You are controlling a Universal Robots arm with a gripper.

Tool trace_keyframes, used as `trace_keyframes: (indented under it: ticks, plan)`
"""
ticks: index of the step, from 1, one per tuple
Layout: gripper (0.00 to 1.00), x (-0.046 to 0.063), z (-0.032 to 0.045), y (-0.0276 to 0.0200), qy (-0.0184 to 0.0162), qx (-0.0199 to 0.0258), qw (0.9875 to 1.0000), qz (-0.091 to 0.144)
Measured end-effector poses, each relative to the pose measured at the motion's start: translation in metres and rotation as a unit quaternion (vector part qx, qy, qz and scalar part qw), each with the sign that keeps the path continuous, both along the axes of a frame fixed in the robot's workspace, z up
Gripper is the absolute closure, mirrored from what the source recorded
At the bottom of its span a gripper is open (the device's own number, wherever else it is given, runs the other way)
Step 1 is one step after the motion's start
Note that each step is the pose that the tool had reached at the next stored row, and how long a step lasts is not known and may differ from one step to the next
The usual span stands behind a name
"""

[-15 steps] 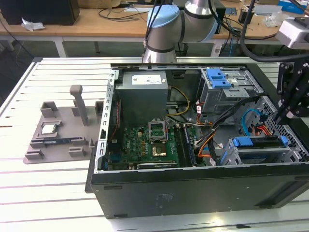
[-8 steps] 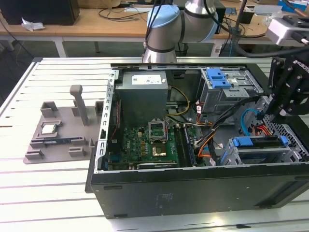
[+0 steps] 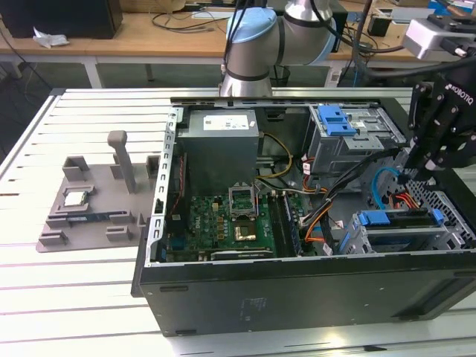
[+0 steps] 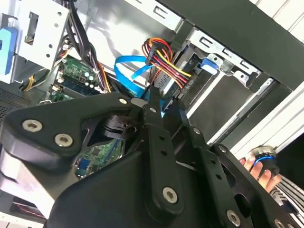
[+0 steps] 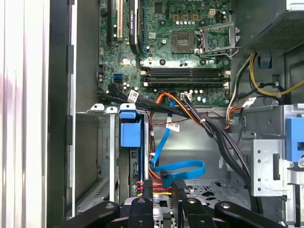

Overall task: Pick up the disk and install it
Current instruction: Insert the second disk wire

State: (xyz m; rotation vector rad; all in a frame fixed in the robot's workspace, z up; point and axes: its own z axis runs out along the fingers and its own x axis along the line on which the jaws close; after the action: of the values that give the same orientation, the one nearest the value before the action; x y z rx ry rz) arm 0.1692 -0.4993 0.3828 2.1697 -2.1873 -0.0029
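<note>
The disk (image 3: 401,232) lies in the lower drive cage at the case's front corner, on the exterior view's right. Its blue carrier bracket (image 3: 375,219) frames it. In the first wrist view the carrier's blue tab (image 5: 130,132) sits at the cage mouth. My black gripper (image 3: 409,175) hangs just above the disk's cable end. In both wrist views it is open by a narrow gap (image 5: 163,187) (image 4: 165,102), with the blue data cable (image 5: 183,167) and red-yellow power wires (image 4: 159,52) right beyond its tips. Nothing is clamped between them.
The open computer case (image 3: 245,297) holds a motherboard (image 3: 223,216), a power supply (image 3: 223,141) and an upper drive cage with a blue latch (image 3: 335,119). A grey fixture (image 3: 89,216) with a small chip (image 3: 74,197) lies at the exterior view's left. A person's hand (image 4: 259,167) shows outside the case.
</note>
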Motion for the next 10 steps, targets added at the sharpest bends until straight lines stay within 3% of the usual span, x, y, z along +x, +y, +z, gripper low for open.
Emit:
trace_keyframes:
  ticks: [8,10]
  plan:
    - [0.7,-0.006,-0.0149,-0.0031,0.0,0.0014,0.9999,0.014]
    - [0.7,-0.006,-0.0154,-0.0031,0.0,0.0013,0.9999,0.014]
